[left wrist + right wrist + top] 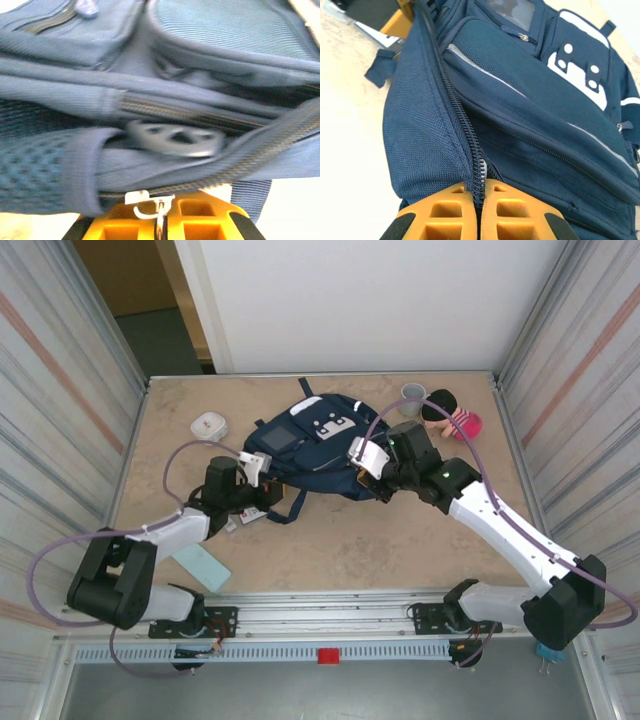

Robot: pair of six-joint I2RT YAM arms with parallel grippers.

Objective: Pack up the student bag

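Stock, L to R. Small white case [208,425] at far left and teal flat slab [202,567] by near edge: both loose, close to L arm's sweep, could get knocked. L claw [159,222]: shut on metal zip pull [150,199]; thin tab, may slip if tugged askew. Student bag [310,445]: mid-table, lying flat, soft; may drag instead of unzipping. R claw [479,202]: pinched shut on bag's zip seam, prob. anchoring it. Cup [412,395] and doll [452,418]: just behind R arm, tip risk. Table [400,550]: open room in front; walls hem both sides.
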